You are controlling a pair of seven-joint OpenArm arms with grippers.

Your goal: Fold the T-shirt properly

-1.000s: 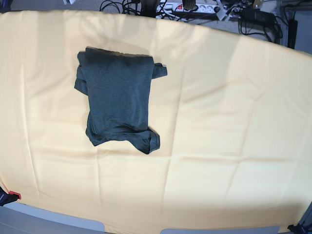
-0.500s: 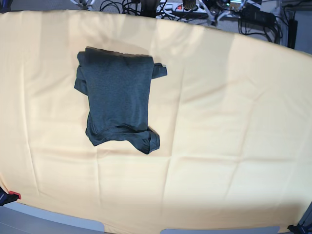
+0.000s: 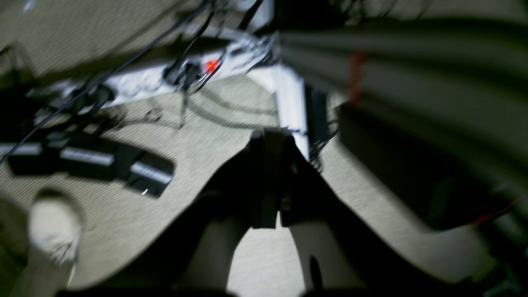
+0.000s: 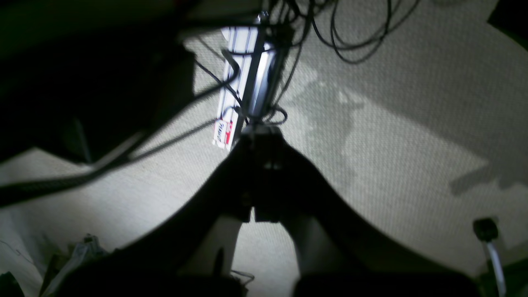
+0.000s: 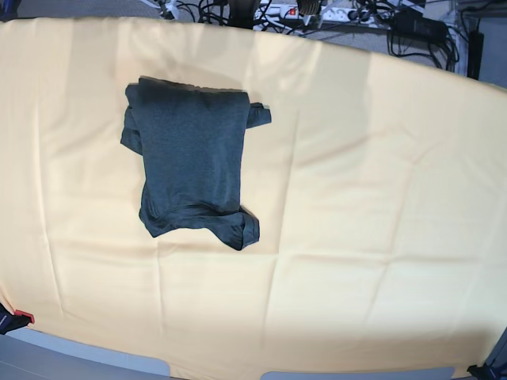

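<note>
The T-shirt [image 5: 190, 162] lies folded into a compact dark grey-green rectangle on the left-centre of the pale yellow tablecloth [image 5: 372, 198], with a sleeve end poking out at its upper right and a bunched corner at its lower right. Both arms just show at the top edge of the base view. In the left wrist view my left gripper [image 3: 270, 142] is shut and empty, pointing at carpeted floor away from the table. My right gripper [image 4: 260, 134] is likewise shut on nothing, over the carpet in the right wrist view.
Beyond the table's far edge lie power strips and tangled cables [image 5: 317, 12]. A white power strip [image 3: 165, 78] and black adapters [image 3: 107, 161] sit on the carpet below the left gripper. An aluminium rail [image 4: 247, 82] with cables is ahead of the right gripper.
The T-shirt and cloth have not moved. Only things at the far edge of the table shift slightly in the base view.
</note>
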